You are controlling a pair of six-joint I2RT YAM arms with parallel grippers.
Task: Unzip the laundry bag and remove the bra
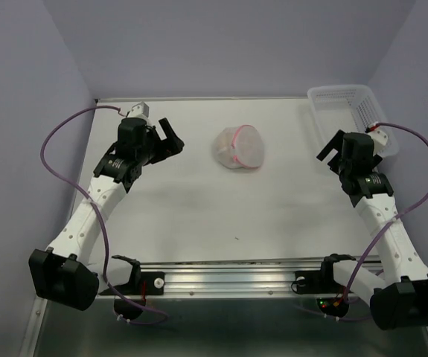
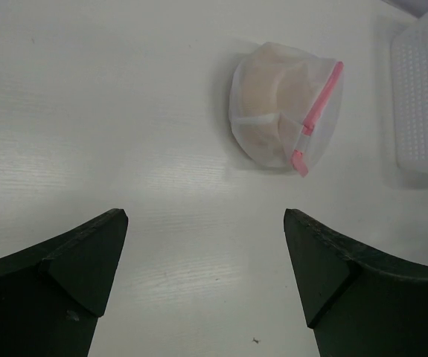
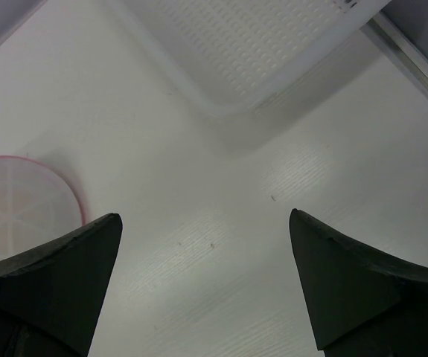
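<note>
The laundry bag [image 1: 238,148] lies on the table [image 1: 199,216] at the upper centre of the top view. Its flat, pink-rimmed round face is turned toward frame right, and the beige bra [image 2: 269,97] shows through the mesh. The left gripper [image 1: 173,137] and right gripper [image 1: 331,155] flank it, well apart from it, each with fingers spread wide.

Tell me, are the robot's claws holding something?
Nothing is held. The left gripper and right gripper are open and empty; the round white mesh laundry bag with pink zipper lies apart from both.
</note>
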